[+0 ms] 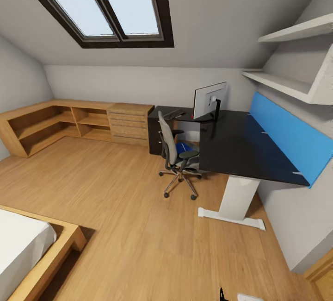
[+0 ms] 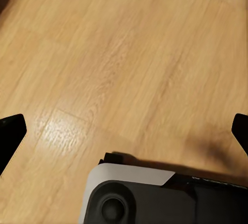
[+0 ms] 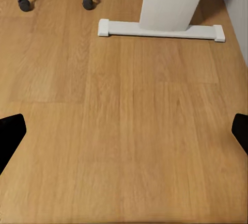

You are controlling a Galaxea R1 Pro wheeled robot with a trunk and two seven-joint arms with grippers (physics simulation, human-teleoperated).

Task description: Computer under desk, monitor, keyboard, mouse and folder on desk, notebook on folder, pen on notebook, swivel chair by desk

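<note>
the robot stands back in the bedroom, and both grippers hang over bare wood floor (image 2: 129,53) with nothing between their fingers. the left gripper (image 2: 124,131) is released, its dark fingertips spread to the two edges of its wrist view; the right gripper (image 3: 124,133) is spread the same way and grasps nothing.

all the task's things lie well ahead of both grippers. the swivel chair (image 1: 175,155) stands just beside the surface (image 1: 245,148), a glossy black desk, and the blue folder (image 1: 184,147) lies on its seat. ahead of the right gripper are the chair's casters (image 3: 89,3) and the desk's white foot (image 3: 160,29). the monitor (image 1: 209,100) stands upright at the far corner of the surface, with the keyboard (image 1: 172,114) just beyond it on the far wing. mouse, notebook, pen and computer are too small or hidden to make out.

the folder is likely light, thin and a little flexible, and smooth enough to slip; lying flat on a soft seat, it is best pinched at an overhanging edge, if there is one. the chair should roll easily if pushed at its back.

no brand, label or writing can be read anywhere.
</note>
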